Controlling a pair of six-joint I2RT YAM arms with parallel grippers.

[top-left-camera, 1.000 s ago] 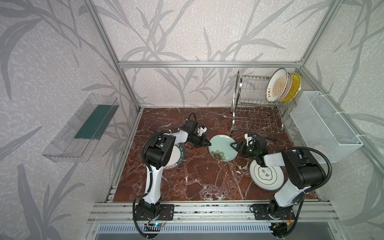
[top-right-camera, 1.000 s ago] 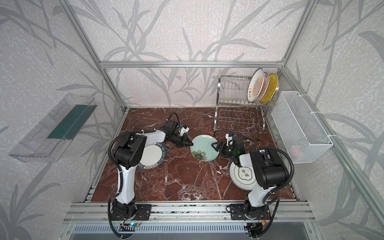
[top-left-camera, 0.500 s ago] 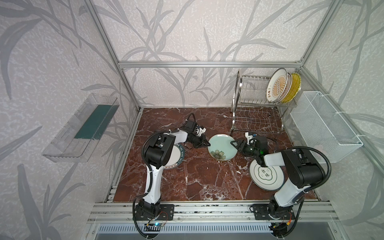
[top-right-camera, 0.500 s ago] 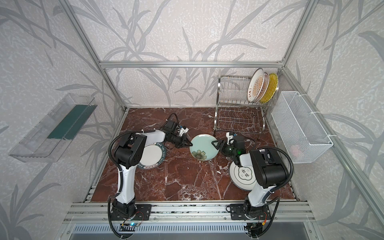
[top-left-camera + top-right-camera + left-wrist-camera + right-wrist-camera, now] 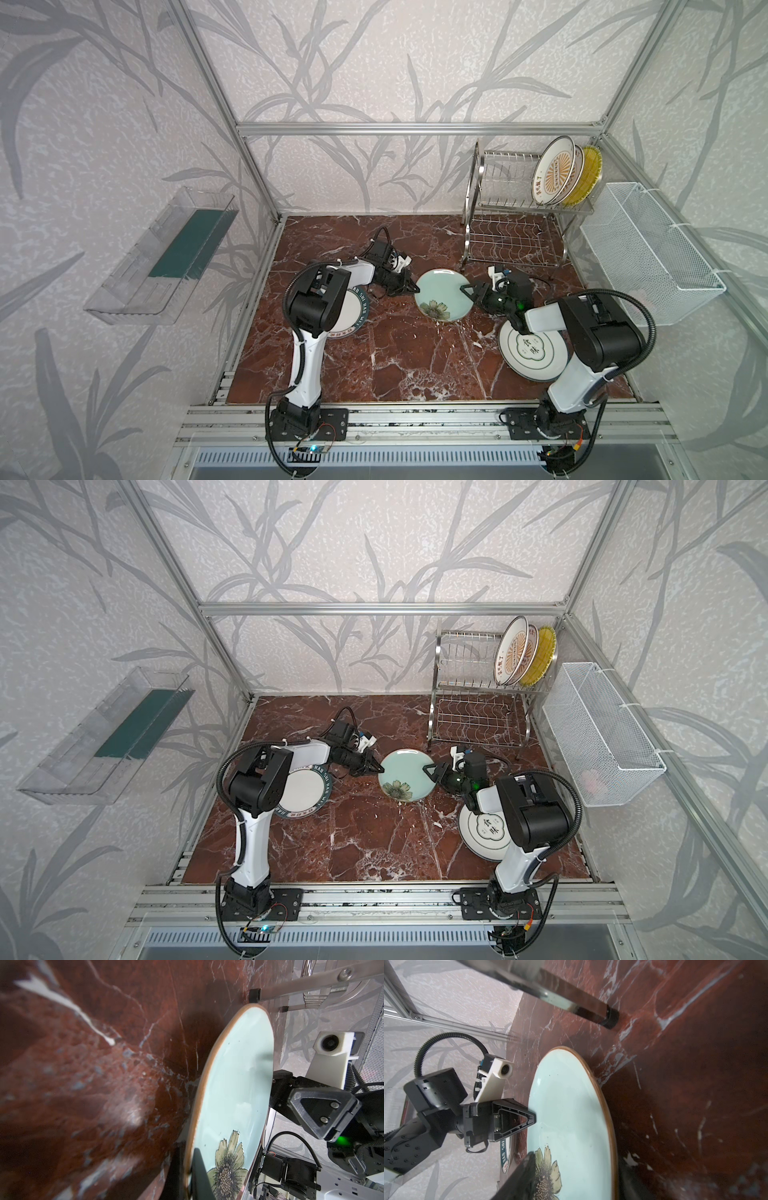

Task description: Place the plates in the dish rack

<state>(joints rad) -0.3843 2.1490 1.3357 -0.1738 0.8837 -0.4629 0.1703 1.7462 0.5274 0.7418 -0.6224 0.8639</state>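
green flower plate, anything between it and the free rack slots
Nothing visible. Bare marble lies between the green flower plate and the dish rack; its three loaded plates crowd the top tier's right end.

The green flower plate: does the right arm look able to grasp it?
Probably yes: the right pincer is at the rim of the green plate, jaws open astride it, nothing between. The shut left pincer is at the opposite rim.
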